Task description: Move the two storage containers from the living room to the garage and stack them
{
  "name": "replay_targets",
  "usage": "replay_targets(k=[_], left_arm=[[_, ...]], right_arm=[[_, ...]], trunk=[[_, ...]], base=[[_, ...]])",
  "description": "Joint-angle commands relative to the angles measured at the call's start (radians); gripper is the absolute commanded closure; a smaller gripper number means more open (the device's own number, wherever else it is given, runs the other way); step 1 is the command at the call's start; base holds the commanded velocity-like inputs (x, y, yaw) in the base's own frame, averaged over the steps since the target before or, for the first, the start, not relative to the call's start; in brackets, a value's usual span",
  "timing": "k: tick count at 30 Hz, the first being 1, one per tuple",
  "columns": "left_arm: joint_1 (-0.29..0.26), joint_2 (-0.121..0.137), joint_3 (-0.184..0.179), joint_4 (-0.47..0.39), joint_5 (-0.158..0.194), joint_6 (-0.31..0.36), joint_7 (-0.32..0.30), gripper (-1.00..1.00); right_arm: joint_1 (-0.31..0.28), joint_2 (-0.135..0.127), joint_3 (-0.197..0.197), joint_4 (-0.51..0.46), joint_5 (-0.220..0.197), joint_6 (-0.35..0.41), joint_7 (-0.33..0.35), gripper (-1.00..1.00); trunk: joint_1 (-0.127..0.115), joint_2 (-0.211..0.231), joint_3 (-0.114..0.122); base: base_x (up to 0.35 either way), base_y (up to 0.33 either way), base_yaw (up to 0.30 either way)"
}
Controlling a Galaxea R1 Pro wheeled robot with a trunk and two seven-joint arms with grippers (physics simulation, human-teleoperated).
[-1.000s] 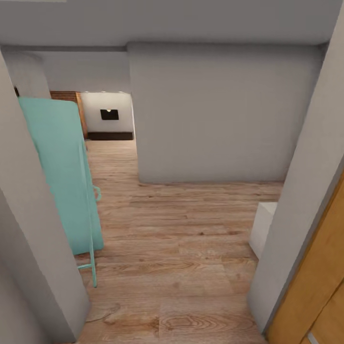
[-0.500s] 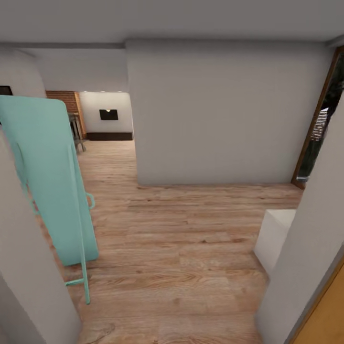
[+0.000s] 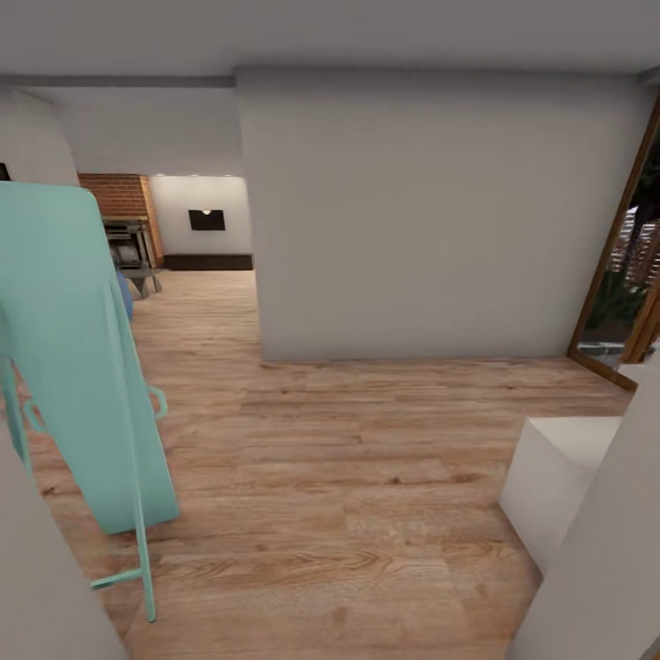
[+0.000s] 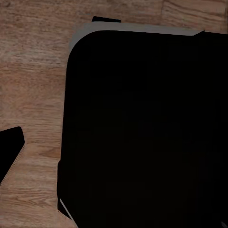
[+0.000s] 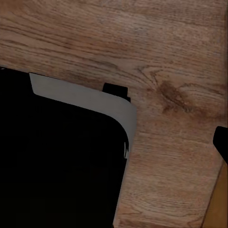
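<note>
Grippers: we could not tell whether either was wide, narrow or holding anything. In the left wrist view a small black piece (image 4: 10, 149) sat at the left edge; in the right wrist view another (image 5: 222, 142) sat at the right edge. Whether these were fingers, we could not say.

Base: both wrist views looked down on a black, rounded body with a pale rim (image 4: 142, 133), which we took for the robot's own base, over wood planks (image 5: 180, 57).

Containers: we saw no orange-red bin, so we could not place them.

Progress: we judged the robot to be travelling over light plank floor (image 3: 348, 477), not the garage's grey one. Whatever stage this was, nothing showed a bin set down or stacked, and the garage was yet to be reached.

Left of frame: a mint-green leaning panel on thin legs (image 3: 78, 367) stood close, with a pale wall edge (image 3: 46, 587) at lower left.

Centre: a broad pale wall (image 3: 431, 211) blocked the way ahead; a passage opened upper left toward a brick wall (image 3: 115, 194) and a far lit wall (image 3: 202, 215).

Right: a white block (image 3: 559, 477) sat low, a wood-framed glass door (image 3: 628, 275) above it.

Obstacles: we judged the panel's legs and the white block the tightest squeezes.
</note>
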Motion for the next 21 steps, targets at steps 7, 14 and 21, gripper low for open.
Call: replay_targets(k=[7,14,21], left_arm=[[0.0,-0.001,0.001,0.0,0.008,-0.002,0.001,-1.0],[0.0,-0.001,0.001,0.0,0.008,-0.001,0.001,-1.0],[0.0,-0.001,0.001,0.0,0.008,-0.001,0.001,-1.0]], right_arm=[[0.0,0.0,0.007,-0.001,-0.01,-0.002,0.003,-1.0],[0.0,0.0,0.007,-0.001,-0.01,-0.002,0.003,-1.0],[0.0,0.002,0.007,-0.001,-0.01,-0.002,0.003,-1.0]], trunk=[[0.001,0.0,-0.001],[0.001,0.0,-0.001],[0.001,0.0,-0.001]], base=[[0.322,0.0,0.0],[0.322,0.0,0.0],[0.322,0.0,0.0]])
